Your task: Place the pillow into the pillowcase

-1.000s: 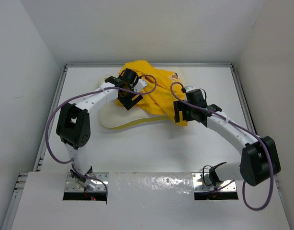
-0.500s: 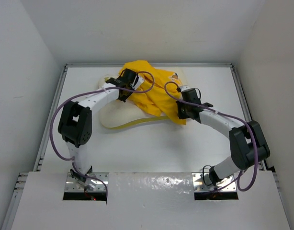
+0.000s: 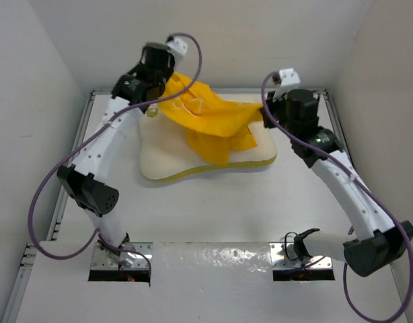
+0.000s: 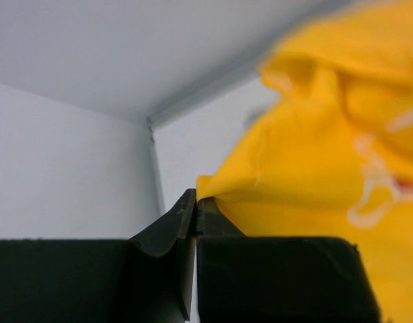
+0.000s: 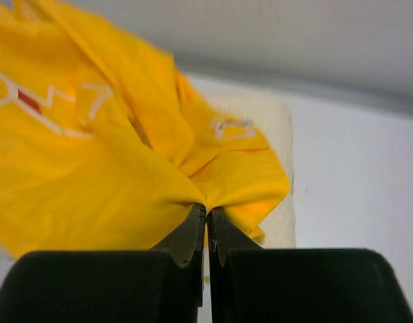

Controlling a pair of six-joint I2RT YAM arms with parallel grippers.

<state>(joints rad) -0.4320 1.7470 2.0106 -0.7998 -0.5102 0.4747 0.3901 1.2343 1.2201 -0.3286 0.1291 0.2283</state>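
Top external view: both arms have lifted from low over the pillow [image 3: 167, 159], so the pillowcase [image 3: 208, 116] now hangs stretched above it rather than lying crumpled on it. The left gripper [image 3: 157, 101] and right gripper [image 3: 266, 116] are each clamped on a pinch of yellow cloth at opposite ends. The pillow lies partly hidden beneath; I judge insertion hasn't begun.
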